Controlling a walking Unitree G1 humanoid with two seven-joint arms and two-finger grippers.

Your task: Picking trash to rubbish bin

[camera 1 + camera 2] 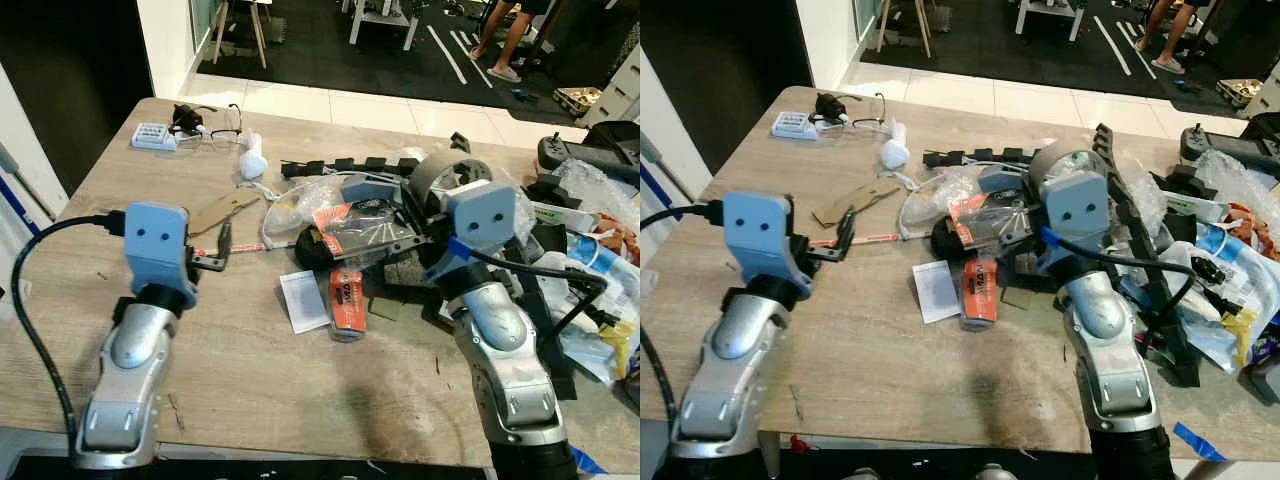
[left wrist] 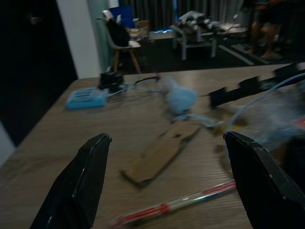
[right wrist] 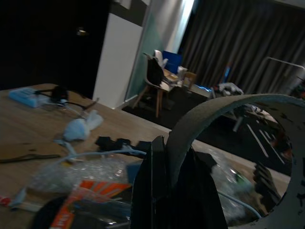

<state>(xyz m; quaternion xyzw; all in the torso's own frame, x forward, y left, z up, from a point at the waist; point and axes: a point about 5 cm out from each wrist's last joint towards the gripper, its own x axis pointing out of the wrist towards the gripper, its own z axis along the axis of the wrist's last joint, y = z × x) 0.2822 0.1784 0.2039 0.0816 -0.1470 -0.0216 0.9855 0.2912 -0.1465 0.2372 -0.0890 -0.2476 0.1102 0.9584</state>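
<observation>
Trash lies spread over a wooden table. My left gripper is open just above the tabletop, its fingers wide apart. Between them lie a red-and-clear thin stick and, just beyond, a brown cardboard piece. My right gripper is shut on the wall of a grey foam ring, held up over the pile in the middle. Below it lie clear plastic bags, an orange packet and a white slip of paper.
A blue-white box, glasses and a black plug sit at the far left corner. Notched black foam strips and a heap of bags and packaging crowd the right side. A person's legs stand far behind.
</observation>
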